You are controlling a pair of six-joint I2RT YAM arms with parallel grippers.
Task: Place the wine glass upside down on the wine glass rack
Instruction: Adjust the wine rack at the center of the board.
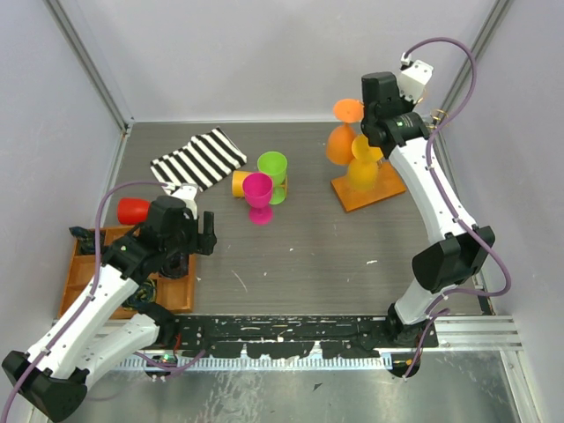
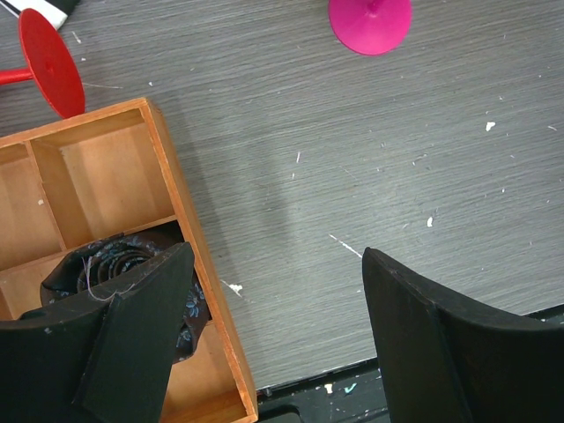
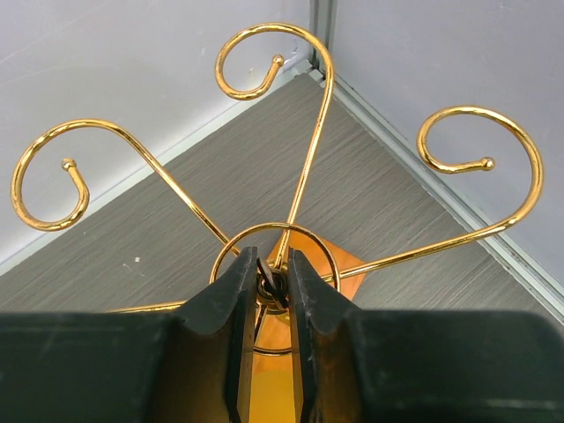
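The wine glass rack (image 1: 381,187) stands at the back right on its orange-brown base. An orange glass (image 1: 340,143) and a yellow-orange one (image 1: 361,171) hang on it upside down. My right gripper (image 1: 385,126) is above it, shut on the central hub where the gold curled arms (image 3: 306,123) meet, as the right wrist view (image 3: 274,264) shows. A pink wine glass (image 1: 258,195) stands mid-table with its foot (image 2: 370,23) showing, beside a green one (image 1: 273,171). A red one (image 1: 133,210) lies at the left. My left gripper (image 1: 205,234) hangs open and empty (image 2: 278,264) over the tray's right edge.
A compartmented wooden tray (image 1: 82,271) lies at the near left with a dark rolled cloth (image 2: 104,270) in one cell. A striped black-and-white cloth (image 1: 199,158) lies at the back. A small yellow-orange glass (image 1: 238,183) lies beside the green one. Grey walls close in the sides.
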